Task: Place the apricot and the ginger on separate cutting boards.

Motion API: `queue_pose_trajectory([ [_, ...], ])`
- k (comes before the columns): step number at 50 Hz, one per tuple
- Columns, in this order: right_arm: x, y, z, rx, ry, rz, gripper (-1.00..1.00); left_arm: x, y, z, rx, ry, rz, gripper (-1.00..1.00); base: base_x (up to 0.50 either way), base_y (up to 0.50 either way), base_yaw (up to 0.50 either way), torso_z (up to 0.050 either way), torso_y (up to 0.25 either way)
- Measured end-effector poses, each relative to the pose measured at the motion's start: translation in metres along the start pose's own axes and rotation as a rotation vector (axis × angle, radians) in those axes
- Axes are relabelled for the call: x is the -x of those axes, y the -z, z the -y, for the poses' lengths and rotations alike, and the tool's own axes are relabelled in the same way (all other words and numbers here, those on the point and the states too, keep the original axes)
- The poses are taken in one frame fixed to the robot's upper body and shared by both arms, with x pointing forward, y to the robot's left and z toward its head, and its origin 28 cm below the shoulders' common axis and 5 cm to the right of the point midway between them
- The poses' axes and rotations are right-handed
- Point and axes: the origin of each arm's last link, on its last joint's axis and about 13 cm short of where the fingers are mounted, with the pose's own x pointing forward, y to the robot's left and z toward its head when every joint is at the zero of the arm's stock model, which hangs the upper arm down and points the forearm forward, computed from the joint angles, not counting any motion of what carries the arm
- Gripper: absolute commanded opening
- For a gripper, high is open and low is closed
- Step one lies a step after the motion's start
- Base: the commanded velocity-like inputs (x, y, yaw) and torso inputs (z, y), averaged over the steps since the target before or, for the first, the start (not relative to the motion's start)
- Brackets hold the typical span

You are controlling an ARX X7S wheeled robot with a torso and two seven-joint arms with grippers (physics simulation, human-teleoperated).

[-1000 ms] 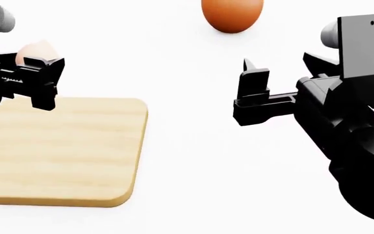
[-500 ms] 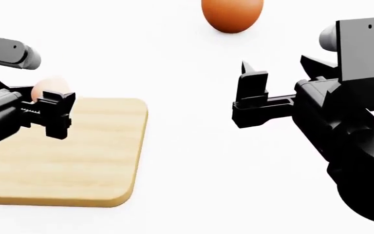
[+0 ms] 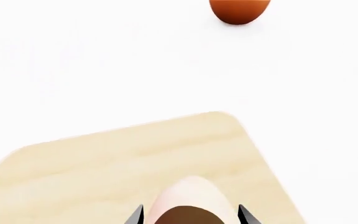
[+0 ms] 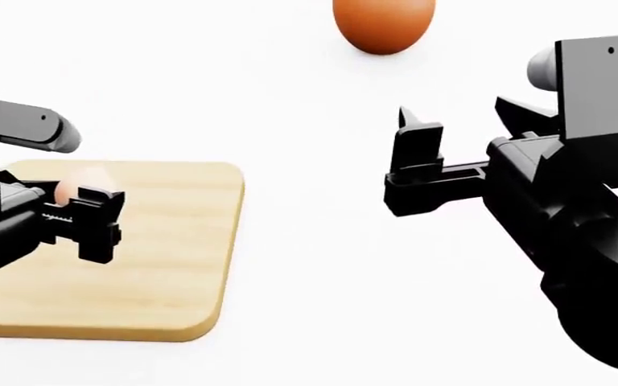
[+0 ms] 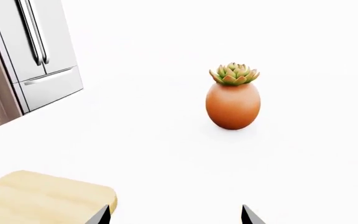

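The apricot (image 4: 80, 184) is seen clamped between the fingers of the left gripper (image 4: 92, 211), which is closed upon it; in the head view the fruit shows as a pale peach shape just behind the dark jaw, and it is held over the far left part of the plain light wood cutting board (image 4: 170, 265); whether it touches the board cannot be told. In the left wrist view the apricot (image 3: 191, 196) is framed by the two dark fingertips (image 3: 135, 216), its rounded end pointing out over the wood cutting board (image 3: 123, 158); the orange pot (image 3: 239, 10) is seen well beyond the board's far edge. The right gripper (image 4: 422, 153) is held open and empty over the bare white surface, well apart from the board; in the right wrist view the orange pot (image 5: 232, 105) with its green succulent (image 5: 234, 73) is seen ahead of it, and a refrigerator (image 5: 33, 46) stands at the far side. The ginger and the stone-like board are not shown.
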Motion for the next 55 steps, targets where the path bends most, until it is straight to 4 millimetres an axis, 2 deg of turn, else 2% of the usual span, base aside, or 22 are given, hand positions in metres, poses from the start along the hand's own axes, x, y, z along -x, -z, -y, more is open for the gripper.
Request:
queue_pose_trajectory([
  [16,0.0,0.0,-0.001,0.0,-0.004,-0.003,1.0,-0.002,0.009,0.0,0.011,0.005,-0.028,-1.0,0.0,0.0,0.0,0.0,0.001],
  [17,-0.001,0.0,-0.001,0.0,-0.004,-0.003,1.0,-0.002,0.009,0.0,0.011,0.005,-0.028,1.0,0.0,0.0,0.0,0.0,0.0],
  [37,-0.001,0.0,-0.001,-0.007,-0.006,0.0,1.0,0.002,-0.001,0.002,0.026,0.003,-0.006,1.0,0.0,0.0,0.0,0.0,0.0],
  [55,-0.01,-0.005,0.0,-0.007,0.007,-0.003,1.0,0.026,-0.036,0.003,0.023,-0.039,0.142,1.0,0.0,0.0,0.0,0.0,0.0],
])
